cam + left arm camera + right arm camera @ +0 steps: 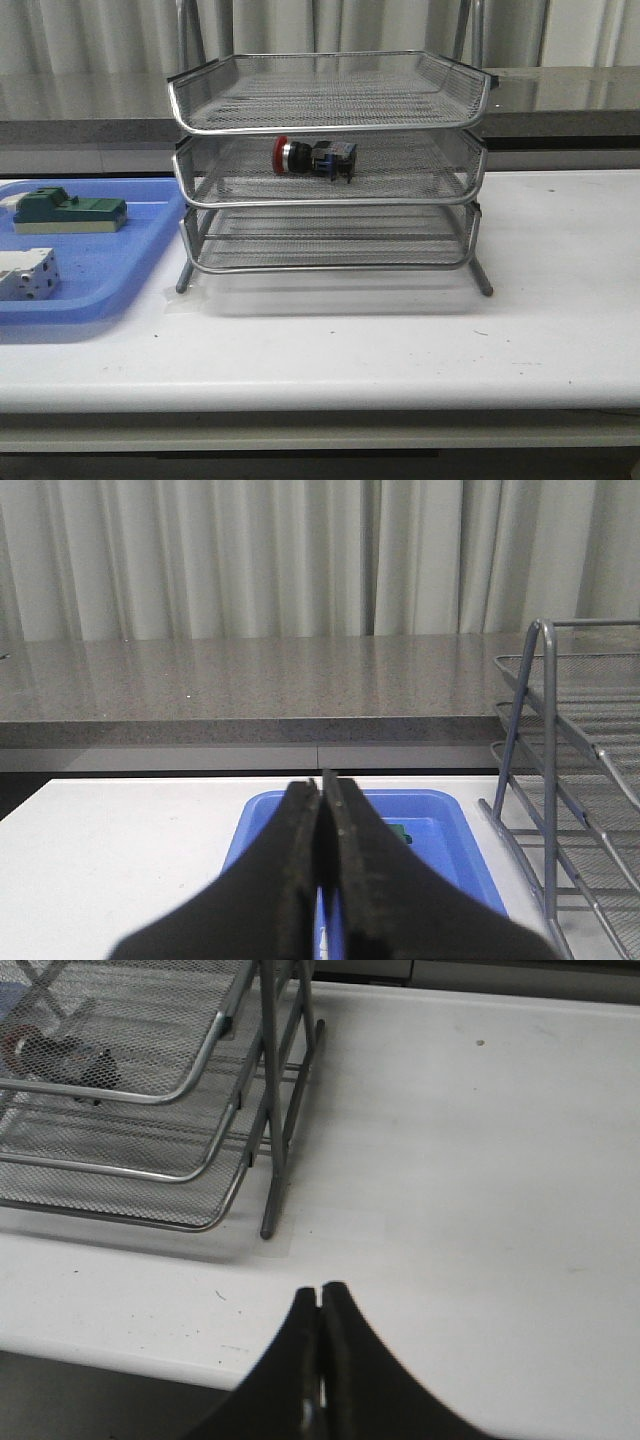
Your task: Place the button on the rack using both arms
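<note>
On the rack's [330, 165] middle tier the button [312, 157] is lying on its side, red head pointing toward the blue tray [90, 270] w/ green part [68, 210] & white block [28, 273]. Left end effector [322, 840] is sitting closed, holding nothing — tray just beyond its tips. Right end effector [320, 1345] is closed & empty too — over the desk [470, 1160], rack close ahead to the left.

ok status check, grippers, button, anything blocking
Left gripper shut, empty, in front of the blue tray. Right gripper shut, empty, beside the rack. Button lying on the middle tier. Nothing in the way.
</note>
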`<action>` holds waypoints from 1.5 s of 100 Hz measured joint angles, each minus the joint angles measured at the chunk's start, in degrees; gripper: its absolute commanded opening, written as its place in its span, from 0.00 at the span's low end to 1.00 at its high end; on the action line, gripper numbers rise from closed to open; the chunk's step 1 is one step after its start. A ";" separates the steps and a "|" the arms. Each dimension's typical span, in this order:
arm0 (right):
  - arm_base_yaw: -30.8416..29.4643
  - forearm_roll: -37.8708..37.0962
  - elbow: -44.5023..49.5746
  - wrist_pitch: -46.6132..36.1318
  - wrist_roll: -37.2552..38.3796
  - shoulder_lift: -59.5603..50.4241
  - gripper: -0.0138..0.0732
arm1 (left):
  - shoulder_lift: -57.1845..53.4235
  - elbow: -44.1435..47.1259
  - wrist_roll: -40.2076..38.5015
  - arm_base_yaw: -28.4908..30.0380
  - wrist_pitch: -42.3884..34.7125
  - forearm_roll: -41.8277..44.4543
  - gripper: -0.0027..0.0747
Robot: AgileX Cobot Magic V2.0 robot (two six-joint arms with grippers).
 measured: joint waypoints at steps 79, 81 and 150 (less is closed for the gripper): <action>-0.09 -0.12 5.75 1.40 0.00 -15.44 0.03 | 0.00 0.00 0.00 0.00 -0.02 0.00 0.01; -0.09 -0.12 5.75 1.40 0.00 -15.44 0.03 | 0.00 0.00 0.00 0.00 -0.02 0.00 0.01; -5.05 -2.72 22.81 -16.34 -1.11 -25.86 0.03 | 0.00 0.00 0.00 0.00 -0.02 0.00 0.01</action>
